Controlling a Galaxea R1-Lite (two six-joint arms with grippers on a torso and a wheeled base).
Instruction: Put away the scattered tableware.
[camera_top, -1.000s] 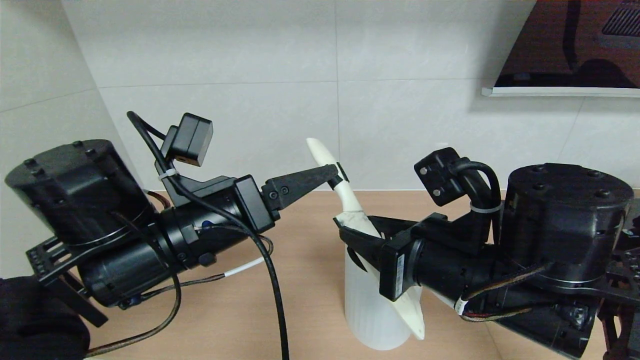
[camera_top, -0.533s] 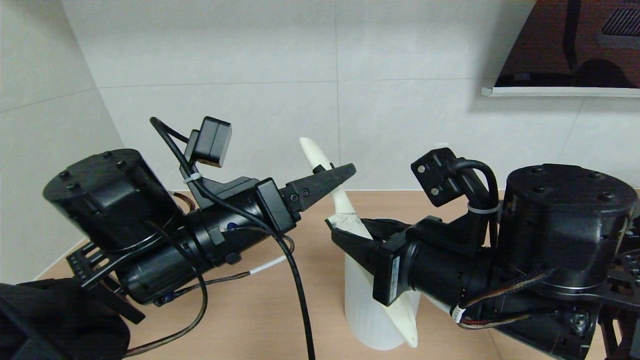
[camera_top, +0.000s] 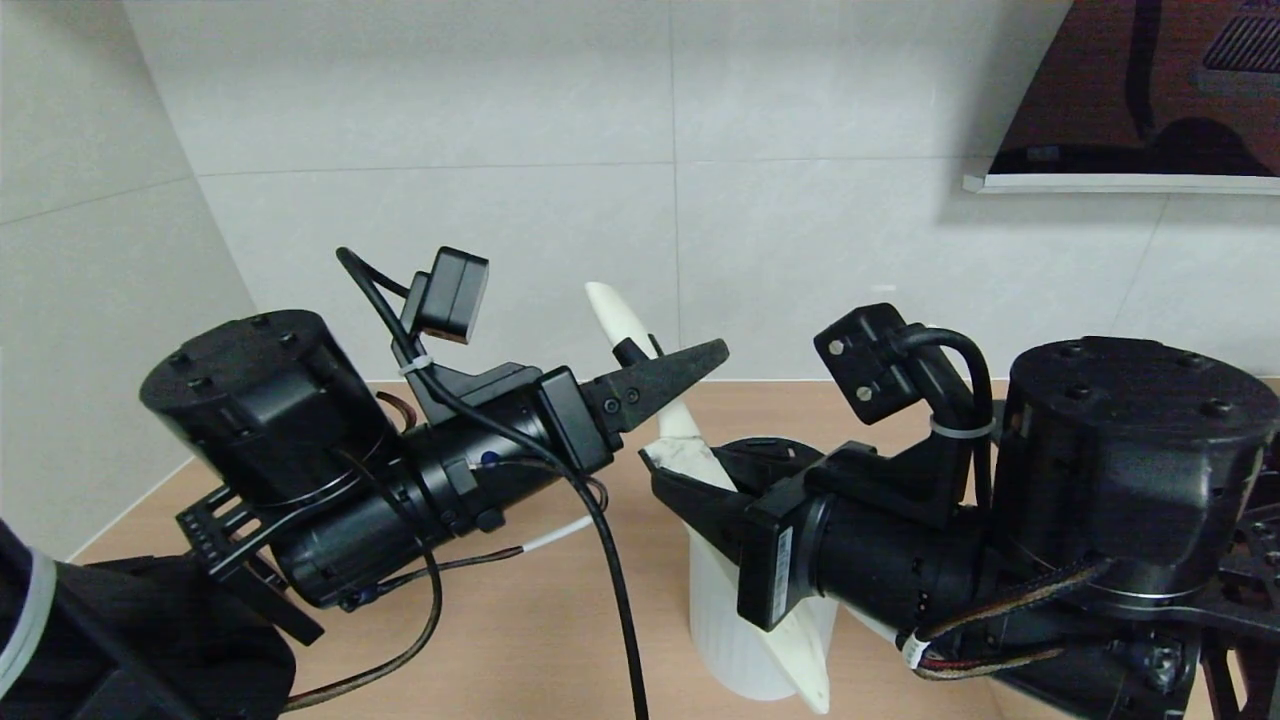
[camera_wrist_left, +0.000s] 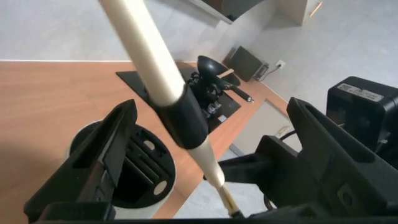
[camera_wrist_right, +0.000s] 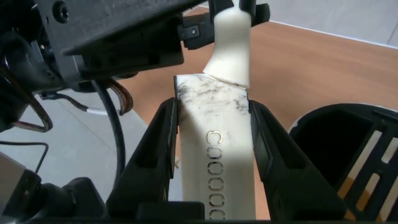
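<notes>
A white knife stands tilted over a white utensil holder (camera_top: 725, 640) on the wooden counter. My right gripper (camera_top: 690, 480) is shut on the knife's broad dimpled blade (camera_wrist_right: 214, 162), just above the holder's dark opening (camera_wrist_right: 348, 155). My left gripper (camera_top: 680, 365) is open around the knife's handle (camera_wrist_left: 149, 62), its fingers (camera_wrist_left: 112, 149) standing wide on either side of it. A dark collar (camera_wrist_left: 186, 118) sits on the handle between them. The holder's rim (camera_wrist_left: 81, 134) lies below.
A tiled wall rises behind the counter (camera_top: 600, 620). A dark range hood (camera_top: 1150, 100) hangs at the upper right. A black hob (camera_wrist_left: 214, 102) with a dark utensil on it lies beyond the holder. Loose cables (camera_top: 620, 600) hang from the left arm.
The left arm has pushed forward and to the right, so its fingertip now reaches past the handle. The right gripper and the knife have shifted slightly to the left.
</notes>
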